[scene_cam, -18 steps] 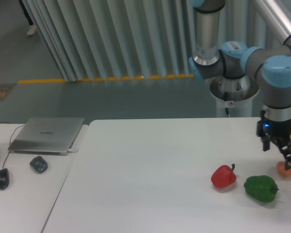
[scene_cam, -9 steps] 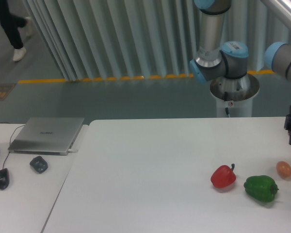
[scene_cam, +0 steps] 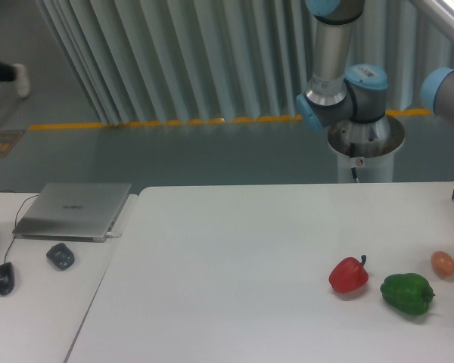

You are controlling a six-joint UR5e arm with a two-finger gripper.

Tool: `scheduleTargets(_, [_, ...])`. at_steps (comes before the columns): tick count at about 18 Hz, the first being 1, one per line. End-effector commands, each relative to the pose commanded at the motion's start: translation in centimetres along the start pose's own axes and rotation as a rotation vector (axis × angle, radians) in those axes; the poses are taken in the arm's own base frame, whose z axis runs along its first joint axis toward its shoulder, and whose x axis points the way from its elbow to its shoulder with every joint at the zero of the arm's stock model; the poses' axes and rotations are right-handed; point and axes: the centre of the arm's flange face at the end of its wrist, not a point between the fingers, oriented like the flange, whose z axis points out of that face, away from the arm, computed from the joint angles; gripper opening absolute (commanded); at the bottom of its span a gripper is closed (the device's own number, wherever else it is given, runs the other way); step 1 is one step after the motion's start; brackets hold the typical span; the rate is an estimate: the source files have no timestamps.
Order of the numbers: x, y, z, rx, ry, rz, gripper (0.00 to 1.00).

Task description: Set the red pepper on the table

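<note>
The red pepper lies on the large white table at the right, with its dark stem pointing up and right. Nothing holds it. Only a sliver of the gripper's dark body shows at the right edge of the view, above and to the right of the pepper. Its fingers are out of the frame, so their state does not show. The arm's blue-grey joints rise behind the table.
A green bell pepper lies just right of the red one. A small orange-brown egg-shaped thing sits further right. A smaller desk at the left bears a closed laptop, a mouse and a small dark object.
The gripper has moved away from the orange egg-shaped thing to the right, almost out of the frame. The red pepper has not moved.
</note>
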Motion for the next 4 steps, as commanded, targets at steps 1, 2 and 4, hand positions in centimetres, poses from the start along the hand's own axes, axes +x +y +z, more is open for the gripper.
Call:
scheduleTargets(1, [0.0,0.0,0.0,0.0,0.0,0.0,1.0])
scheduleTargets(2, [0.0,0.01,0.0,-0.002,0.0,0.0,1.0])
scheduleTargets(4, [0.0,0.01,0.0,-0.002,0.0,0.0,1.0])
